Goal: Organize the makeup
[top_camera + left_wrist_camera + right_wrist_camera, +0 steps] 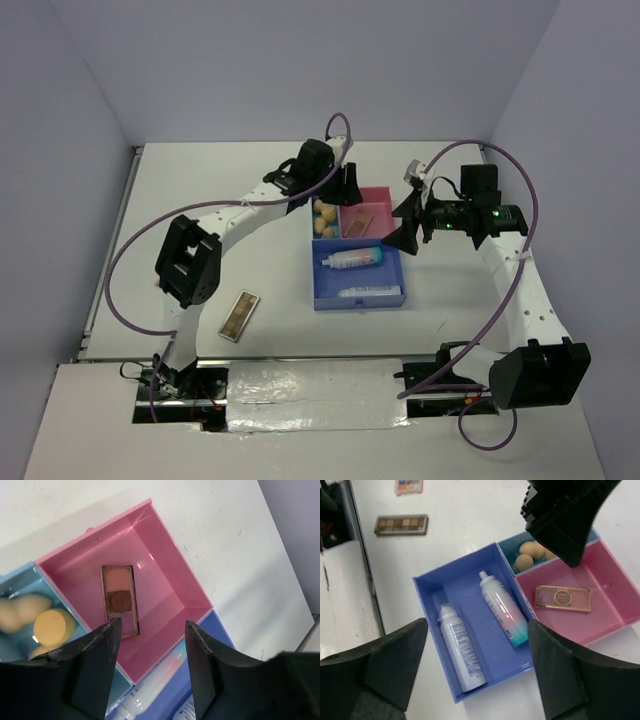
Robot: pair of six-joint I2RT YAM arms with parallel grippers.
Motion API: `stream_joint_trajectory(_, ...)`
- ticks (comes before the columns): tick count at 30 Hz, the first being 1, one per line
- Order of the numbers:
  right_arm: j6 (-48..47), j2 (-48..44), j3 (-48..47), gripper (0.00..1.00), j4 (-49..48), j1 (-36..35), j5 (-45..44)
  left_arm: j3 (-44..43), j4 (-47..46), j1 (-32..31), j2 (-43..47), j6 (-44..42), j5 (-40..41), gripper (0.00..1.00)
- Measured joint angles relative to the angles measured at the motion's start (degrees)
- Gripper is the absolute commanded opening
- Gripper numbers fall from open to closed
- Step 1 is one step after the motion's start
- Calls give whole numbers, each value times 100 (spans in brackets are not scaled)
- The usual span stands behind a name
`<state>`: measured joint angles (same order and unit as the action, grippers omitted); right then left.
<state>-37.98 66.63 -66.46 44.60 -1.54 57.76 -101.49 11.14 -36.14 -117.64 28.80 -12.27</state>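
Note:
The tray holds most of the makeup. Beige sponges (50, 627) (527, 555) fill the light-blue compartment. A pink-and-brown palette (119, 600) (563, 598) lies flat in the pink compartment (372, 200). In the blue compartment (470, 587) lie the gradient bottle (502, 607) (352, 258) and a white bottle (460, 650). A brown palette (240, 315) (401, 525) and a multicolour palette (409, 486) lie on the table. My left gripper (152, 630) (350, 190) hangs open and empty above the pink compartment. My right gripper (477, 630) (403, 222) is open and empty, above the tray's right side.
The blue-and-pink tray (360, 297) sits mid-table between the two arms. The left arm's elbow (188, 262) stands near the brown palette. Purple cables loop over both arms. The table's near edge has a taped strip (300, 385).

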Motion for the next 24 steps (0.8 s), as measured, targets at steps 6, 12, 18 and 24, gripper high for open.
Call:
stream_joint_trajectory(6, -1320, 22, -9, 100, 380, -212, 413, 1346, -26, 195, 1143, -7, 212, 3)
stream_joint_trajectory(12, -3781, 293, -37, 95, 1108, -1440, 323, 3362, 48, 1311, 3641, -15, 380, 41)
stream_joint_trajectory(18, -5272, 1746, -761, 79, 1543, -3095, -815, 4509, 732, 2332, 5842, -31, 828, 82)
stream_joint_trajectory(24, -5543, 3709, -2573, 75, 1753, -4378, -1836, 4892, 1558, 2610, 6926, 20, 1176, 83)
